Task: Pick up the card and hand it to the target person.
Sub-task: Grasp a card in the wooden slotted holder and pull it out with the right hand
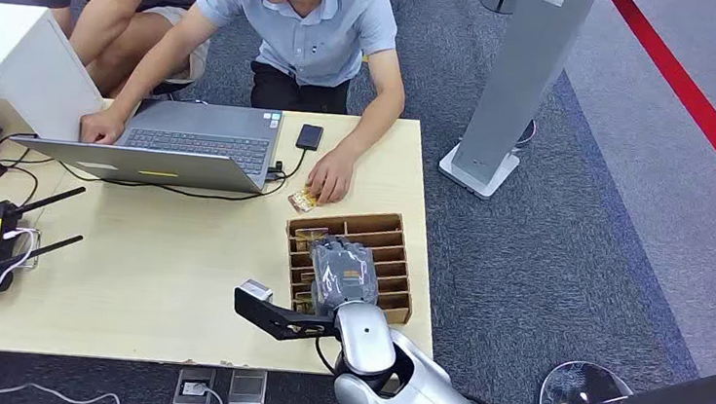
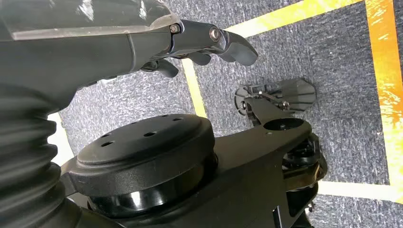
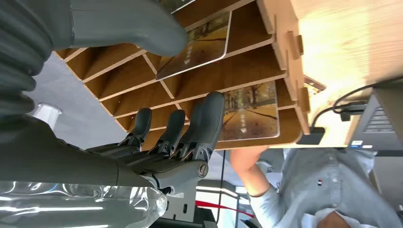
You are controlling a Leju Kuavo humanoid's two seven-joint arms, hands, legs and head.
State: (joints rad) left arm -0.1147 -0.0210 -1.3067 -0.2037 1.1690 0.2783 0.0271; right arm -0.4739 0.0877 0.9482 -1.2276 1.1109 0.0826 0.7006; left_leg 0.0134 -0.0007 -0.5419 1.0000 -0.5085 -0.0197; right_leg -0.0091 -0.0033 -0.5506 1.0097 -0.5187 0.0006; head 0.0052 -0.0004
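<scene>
Cards (image 3: 202, 45) are stored on edge in the slots of a wooden organizer (image 1: 401, 227) at centre-right of the head view, so they must be pinched from above. The right hand (image 1: 340, 271) is poised over the slots, thumb against one card, fingers (image 3: 206, 118) spread behind; nothing is gripped yet. The left hand (image 2: 209, 45) hangs open, holding nothing.

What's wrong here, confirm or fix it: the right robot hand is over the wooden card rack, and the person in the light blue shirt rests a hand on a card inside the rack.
One thing is off. The head view shows the person's hand on a card lying on the table beside the wooden card rack, not inside it. The right robot hand is indeed over the rack.
</scene>
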